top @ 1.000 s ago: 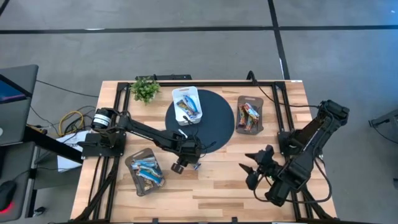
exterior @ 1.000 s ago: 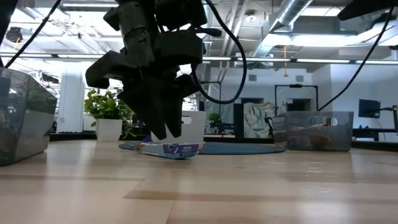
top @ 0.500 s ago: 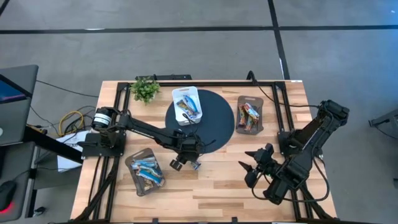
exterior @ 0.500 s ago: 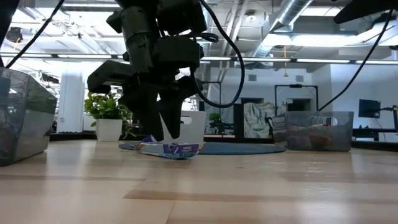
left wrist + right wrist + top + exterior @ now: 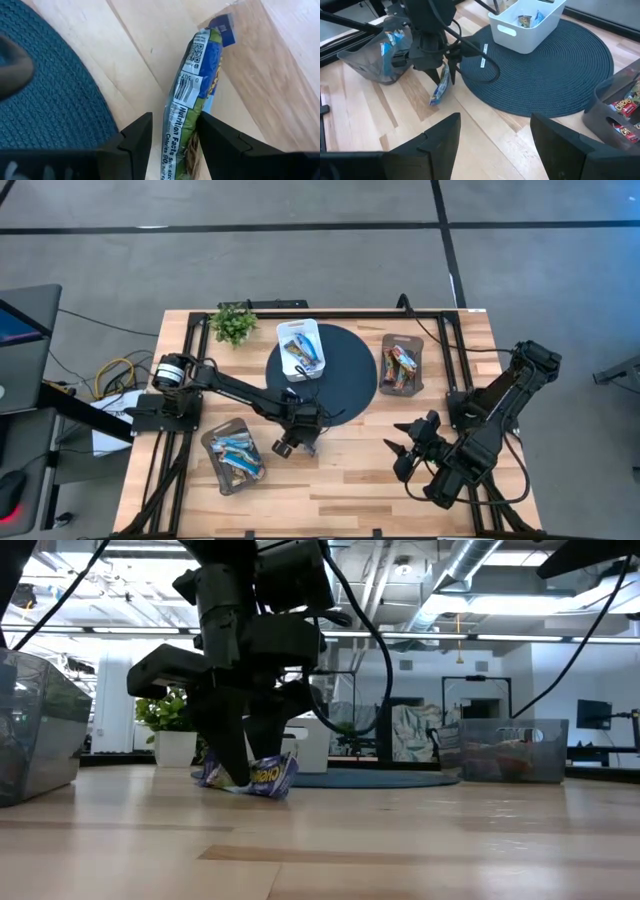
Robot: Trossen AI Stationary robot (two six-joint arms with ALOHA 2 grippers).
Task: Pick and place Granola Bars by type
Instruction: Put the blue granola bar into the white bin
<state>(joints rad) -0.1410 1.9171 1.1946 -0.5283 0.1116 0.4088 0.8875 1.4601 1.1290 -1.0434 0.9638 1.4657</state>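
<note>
A blue-and-white granola bar is on the bare wood just off the near edge of the dark round mat, with my left gripper part open around it. The low view shows that bar tipped up under the left gripper. Other bars lie in three containers: blue ones in the grey tray at near left, multicoloured ones in the grey tray at right, and a mix in the white bin. My right gripper is open and waits over the table's near right part. My left gripper keeps its two fingers part open around the blue-and-white bar, coming from above and pointing down. The fingers are around its upper part, and the wrapper bows between them. The bar slants down from the fingers, and its lower end is on the wood.
The white bin stands on the far part of the round mat. A small potted plant is at the far left. A black frame runs along the table's sides. Bare wood lies between the two grippers along the near edge.
My left gripper has come down onto the bar and put its fingers around it, but not yet closed on it. The bar lay flat on the wood before; now it is tipped up and bowed between the fingers, with one end still on the table.
</note>
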